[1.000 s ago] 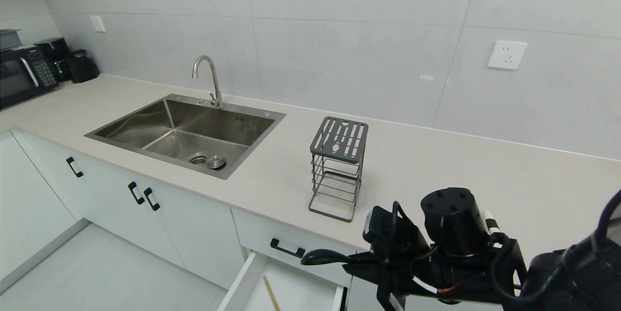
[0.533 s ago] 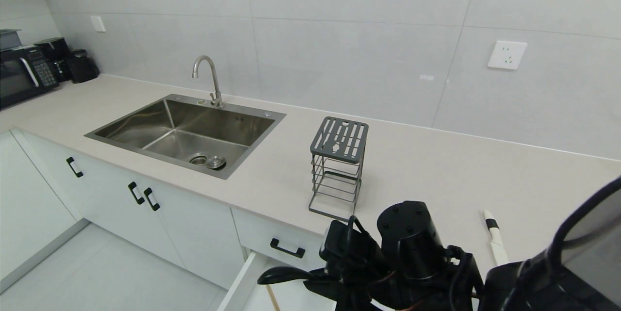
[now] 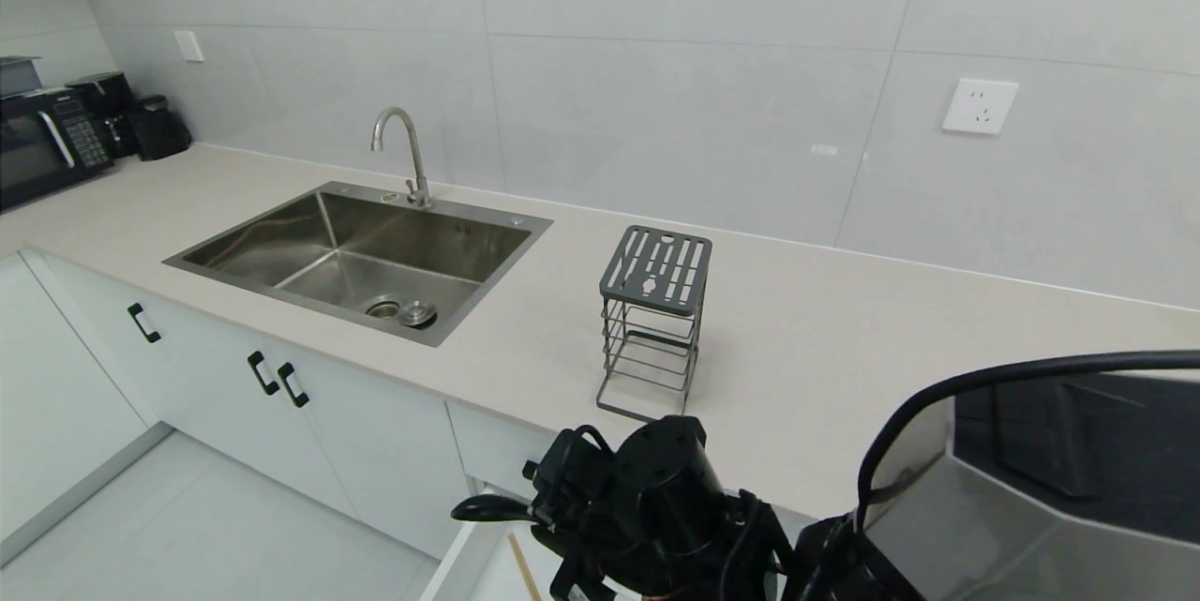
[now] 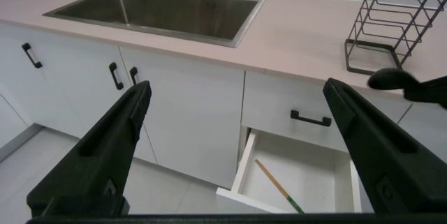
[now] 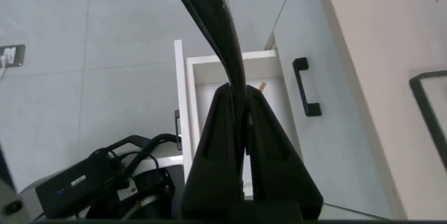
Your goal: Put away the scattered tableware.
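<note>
Right gripper (image 5: 237, 97) clenched on the handle of a black spoon (image 5: 208, 9). The spoon is held in the air, its bowl out past the counter (image 3: 825, 367) edge, above the open drawer (image 4: 300, 172). One chopstick (image 4: 276, 186) lies in the drawer. Left gripper (image 4: 236, 91) released, fingers spread wide, facing the cabinet fronts. Wire rack (image 3: 653, 324) stands on the counter, with the sink (image 3: 300, 301) off to its left.

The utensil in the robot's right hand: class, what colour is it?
Black. The utensil shows best in the head view, gripped by the right hand.
</note>
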Tool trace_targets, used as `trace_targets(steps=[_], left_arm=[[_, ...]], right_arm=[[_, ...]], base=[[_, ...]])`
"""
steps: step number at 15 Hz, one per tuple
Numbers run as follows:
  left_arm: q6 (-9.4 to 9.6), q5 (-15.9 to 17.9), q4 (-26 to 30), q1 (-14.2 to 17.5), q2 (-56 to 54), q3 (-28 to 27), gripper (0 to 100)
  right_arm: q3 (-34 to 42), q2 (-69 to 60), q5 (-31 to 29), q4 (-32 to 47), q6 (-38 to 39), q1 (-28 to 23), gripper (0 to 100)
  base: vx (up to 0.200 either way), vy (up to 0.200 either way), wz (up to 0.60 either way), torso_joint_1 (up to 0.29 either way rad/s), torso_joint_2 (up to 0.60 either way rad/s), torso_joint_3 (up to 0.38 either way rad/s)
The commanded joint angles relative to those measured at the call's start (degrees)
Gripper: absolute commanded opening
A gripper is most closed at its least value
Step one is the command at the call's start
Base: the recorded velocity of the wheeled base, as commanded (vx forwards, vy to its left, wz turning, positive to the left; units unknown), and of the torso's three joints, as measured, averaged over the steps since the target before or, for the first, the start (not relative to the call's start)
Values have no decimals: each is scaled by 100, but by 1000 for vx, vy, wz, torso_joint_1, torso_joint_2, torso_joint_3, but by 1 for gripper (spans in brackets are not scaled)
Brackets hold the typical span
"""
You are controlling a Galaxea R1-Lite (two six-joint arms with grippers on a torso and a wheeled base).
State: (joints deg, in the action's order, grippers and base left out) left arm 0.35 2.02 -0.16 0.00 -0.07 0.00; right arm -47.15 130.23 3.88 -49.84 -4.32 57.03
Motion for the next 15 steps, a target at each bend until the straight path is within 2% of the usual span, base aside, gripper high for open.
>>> trace_targets(steps=[1,4,7,11,15], left_arm=[[0,0,-2,0,7,0,100],[0,0,-2,0,7,0,100],[0,0,-2,0,7,0,100],[0,0,-2,0,7,0,100],[0,0,-2,0,7,0,100]], right_arm=[[-171,380,-19,123,1,28,0],[-268,486,-19,176,-192,54,0],[-795,670,-19,176,-307,63,0],[-1094,864,-10,176,-307,151,0],[-1340,960,-19,176,-307,186,0]], base=[[0,0,0,0,0,0],[0,0,0,0,0,0],[0,0,0,0,0,0],[0,0,0,0,0,0],[0,0,0,-139,266,132]])
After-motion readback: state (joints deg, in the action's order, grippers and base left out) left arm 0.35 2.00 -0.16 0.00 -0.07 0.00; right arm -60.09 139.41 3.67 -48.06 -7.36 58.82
